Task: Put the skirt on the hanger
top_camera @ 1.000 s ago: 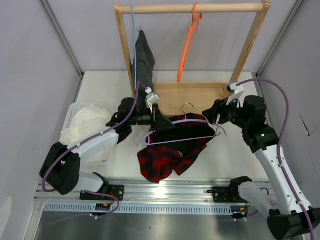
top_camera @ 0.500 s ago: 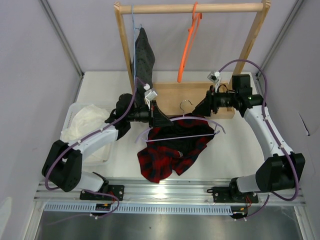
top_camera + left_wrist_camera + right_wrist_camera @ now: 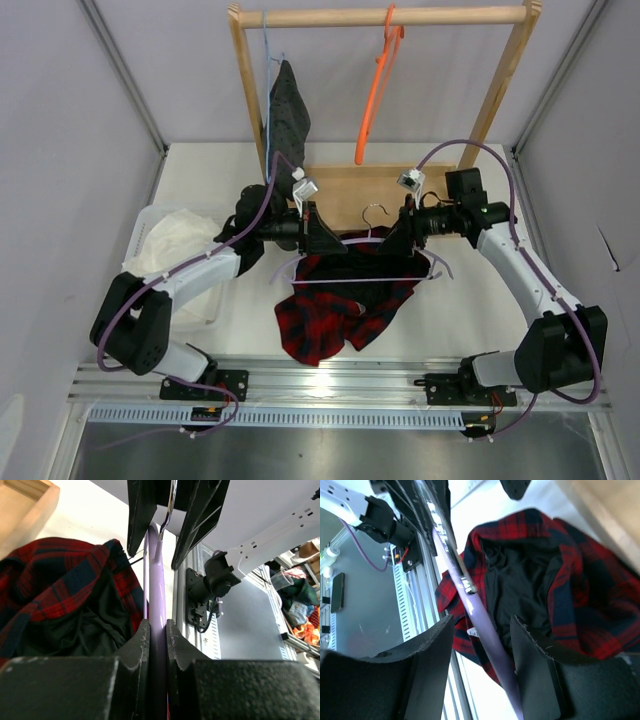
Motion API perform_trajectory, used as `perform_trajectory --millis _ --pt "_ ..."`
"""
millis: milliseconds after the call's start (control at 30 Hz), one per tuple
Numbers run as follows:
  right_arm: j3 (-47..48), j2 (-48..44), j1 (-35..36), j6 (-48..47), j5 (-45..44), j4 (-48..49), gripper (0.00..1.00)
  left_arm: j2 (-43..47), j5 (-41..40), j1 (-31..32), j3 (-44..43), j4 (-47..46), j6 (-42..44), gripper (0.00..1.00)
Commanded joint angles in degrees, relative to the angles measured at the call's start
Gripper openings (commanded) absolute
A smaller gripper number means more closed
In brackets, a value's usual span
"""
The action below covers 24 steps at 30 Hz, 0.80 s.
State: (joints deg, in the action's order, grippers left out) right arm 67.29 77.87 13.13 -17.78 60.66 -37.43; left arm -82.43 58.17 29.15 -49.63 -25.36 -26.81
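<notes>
Left claw: left gripper (image 3: 157,630) pinched tight on one arm of the hanger (image 3: 154,580)
Right claw: right gripper (image 3: 482,625) spread wide; it straddles the hanger, gripping nothing
Skirt: the skirt (image 3: 340,300) is bunched on the table beneath the hanger
Progress: judged partway; fabric not yet on the hanger; spreading along the bar remains
Around: wooden rack (image 3: 385,17) just behind; orange hanger (image 3: 375,90); dark grey garment (image 3: 288,110); white cloth (image 3: 170,250) left
Obstacle: the loose heap may drag
</notes>
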Motion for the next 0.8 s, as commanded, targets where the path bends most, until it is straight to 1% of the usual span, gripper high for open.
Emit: perform_trajectory --millis 0,33,133,167,233,267,333,367,433,500,533,567,600,633,667,700,767 --pt "-0.58 -1.66 2.07 -0.5 -1.94 -0.1 0.54 -0.01 1.77 -0.67 -3.55 -6.45 -0.7 0.0" --pt "-1.19 -2.01 2.78 -0.15 -3.78 -0.01 0.54 -0.44 1.77 -0.67 -3.72 -6.71 -0.79 0.0" --pt "-3.12 -3.59 4.89 1.52 -5.29 1.91 0.5 -0.62 1.77 -0.67 -3.72 -7.07 -0.97 0.0" --pt "-3.82 -4.21 5.59 2.48 -5.73 2.97 0.48 -0.62 1.68 -0.76 -3.72 -6.98 -0.7 0.0" --pt "-6.01 -5.88 6.38 5.2 -6.35 6.38 0.46 -0.27 1.16 -0.84 -3.37 -6.63 -0.35 0.0" --pt "-6.46 -6.4 7.17 5.91 -6.52 7.1 0.4 -0.1 0.89 -0.93 -3.2 -6.54 -0.09 0.0" --pt "-7.34 -7.2 7.62 7.23 -6.96 8.16 0.32 0.08 0.19 -0.93 -2.67 -6.63 -0.09 0.0" --pt "-7.69 -7.2 7.7 7.41 -7.4 7.99 0.22 0.25 -0.07 -0.93 -2.58 -6.89 -0.26 0.0" --pt "-8.05 -7.55 7.79 7.93 -8.72 7.98 0.13 0.52 -1.65 -0.93 -1.97 -6.89 -0.18 0.0" --pt "-8.49 -7.55 8.23 9.86 -9.33 9.65 0.07 0.96 -3.32 -1.02 -1.97 -4.71 0.96 0.01" --pt "-8.57 -7.2 9.02 12.48 -9.6 12.09 0.01 1.22 -5.76 -1.02 -1.62 -3.91 2.1 0.02" --pt "-8.23 -6.85 10.15 12.94 -10.21 12.47 0.0 2.01 -7.27 -1.11 -1.44 -3.12 2.55 0.03" --pt "-7.27 -6.33 12.6 12.95 -12.83 12.12 0.0 2.45 -8.59 -1.28 -1.53 -2.07 2.72 0.04" --pt "-6.91 -5.71 13.41 12.6 -14.24 11.68 0.0 2.98 -10.08 -1.46 -0.83 -1.62 2.73 0.09" --pt "-6.73 -5.53 13.85 12.16 -15.3 11.24 0.0 3.68 -13.05 -1.72 -0.56 -1.01 2.9 0.09" --pt "-7.25 -5.62 13.51 11.89 -15.66 10.46 0.0 4.9 -14.3 -1.72 -0.56 0.74 3.25 0.1" --pt "-8.57 -7.01 12.72 11.8 -16.8 10.54 0.0 6.23 -17.55 -1.81 -0.3 2.85 4.3 0.18"
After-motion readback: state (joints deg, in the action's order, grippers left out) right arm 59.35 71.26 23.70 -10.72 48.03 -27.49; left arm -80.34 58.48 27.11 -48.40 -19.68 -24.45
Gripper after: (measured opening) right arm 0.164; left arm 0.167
